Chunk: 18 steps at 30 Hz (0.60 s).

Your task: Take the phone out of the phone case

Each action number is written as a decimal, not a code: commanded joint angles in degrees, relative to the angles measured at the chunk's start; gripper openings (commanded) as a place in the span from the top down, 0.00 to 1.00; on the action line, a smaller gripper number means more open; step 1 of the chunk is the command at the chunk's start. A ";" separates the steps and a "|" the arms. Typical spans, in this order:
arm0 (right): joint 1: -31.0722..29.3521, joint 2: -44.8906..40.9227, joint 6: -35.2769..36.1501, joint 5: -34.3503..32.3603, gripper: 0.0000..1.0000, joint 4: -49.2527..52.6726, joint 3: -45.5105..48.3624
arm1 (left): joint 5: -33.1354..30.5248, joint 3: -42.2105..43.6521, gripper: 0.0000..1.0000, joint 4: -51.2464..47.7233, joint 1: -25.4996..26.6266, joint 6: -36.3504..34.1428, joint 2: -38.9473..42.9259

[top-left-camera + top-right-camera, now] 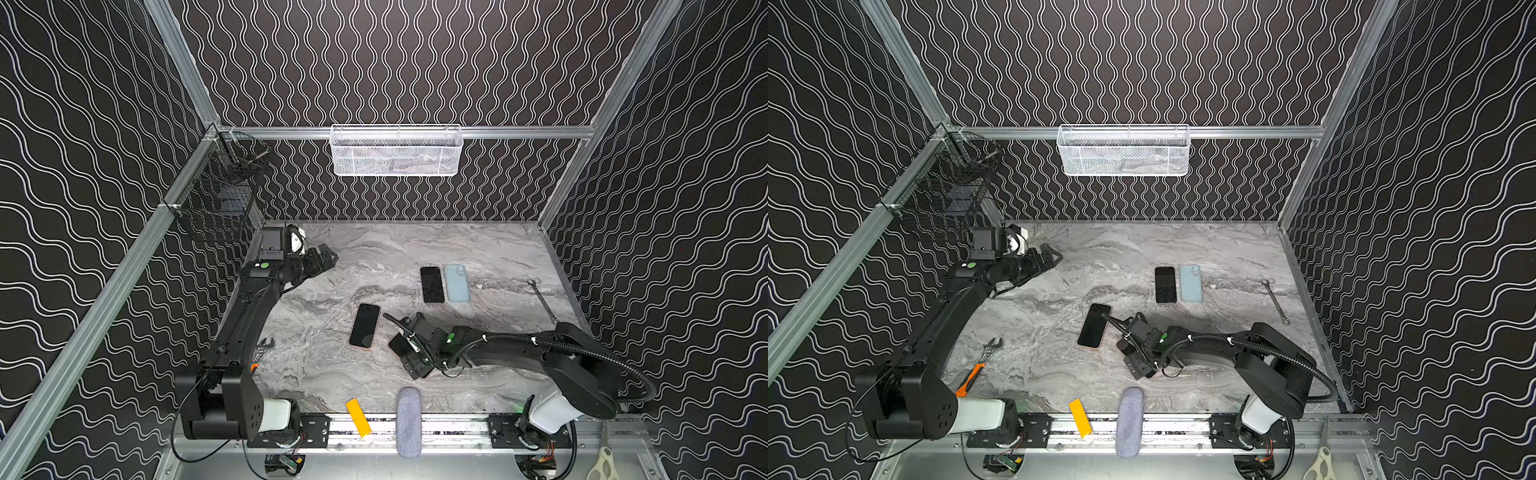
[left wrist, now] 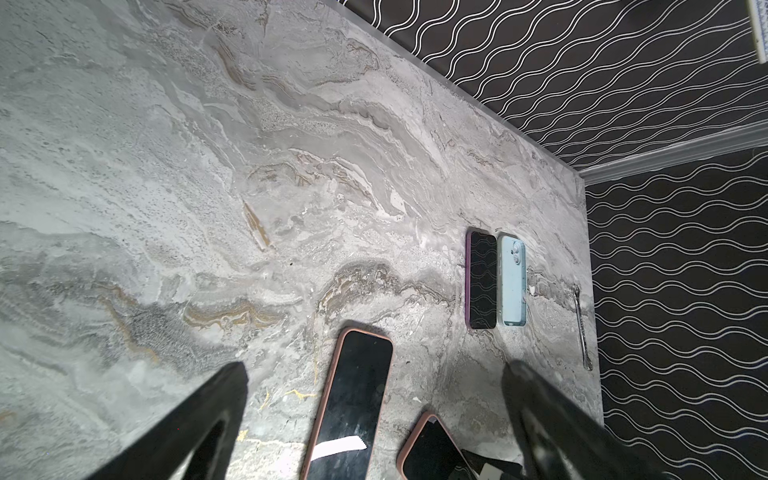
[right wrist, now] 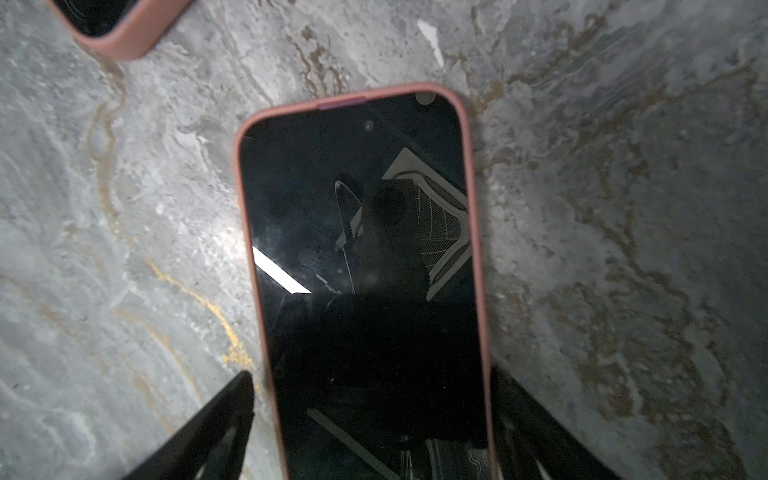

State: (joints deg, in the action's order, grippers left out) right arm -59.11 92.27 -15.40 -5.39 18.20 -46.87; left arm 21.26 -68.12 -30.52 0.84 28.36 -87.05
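Observation:
A black-screened phone (image 3: pixel 357 249) in a pink phone case (image 3: pixel 474 208) lies flat on the marble table. My right gripper (image 3: pixel 370 372) is low over its near end and open, one finger on each long side of the case; a thin gap shows at one finger. In both top views this gripper (image 1: pixel 401 347) covers most of that phone. A second phone in a pink case (image 1: pixel 365 325) lies just left of it, also shown in the left wrist view (image 2: pixel 353 399). My left gripper (image 1: pixel 328 255) hangs open and empty at the back left.
A purple-edged phone (image 1: pixel 432 284) and a light blue case (image 1: pixel 457 282) lie side by side further back. A spanner (image 1: pixel 542 301) is at the right, an adjustable wrench (image 1: pixel 990 347) at the left. A yellow block (image 1: pixel 358 417) and grey pouch (image 1: pixel 408 419) sit at the front edge.

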 commanded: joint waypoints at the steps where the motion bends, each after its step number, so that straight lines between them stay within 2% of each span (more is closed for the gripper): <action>1: -0.38 -0.05 -1.91 1.43 0.10 4.70 0.20 | 0.29 0.28 0.01 2.05 -0.13 0.11 -0.23; 18: -1.09 1.19 -3.96 0.34 0.12 7.78 0.25 | 1.29 0.60 0.01 2.57 -0.09 0.64 -0.27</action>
State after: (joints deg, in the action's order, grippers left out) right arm -60.05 92.44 -17.12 -7.11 19.81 -46.92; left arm 21.67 -67.75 -30.46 0.84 28.58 -87.11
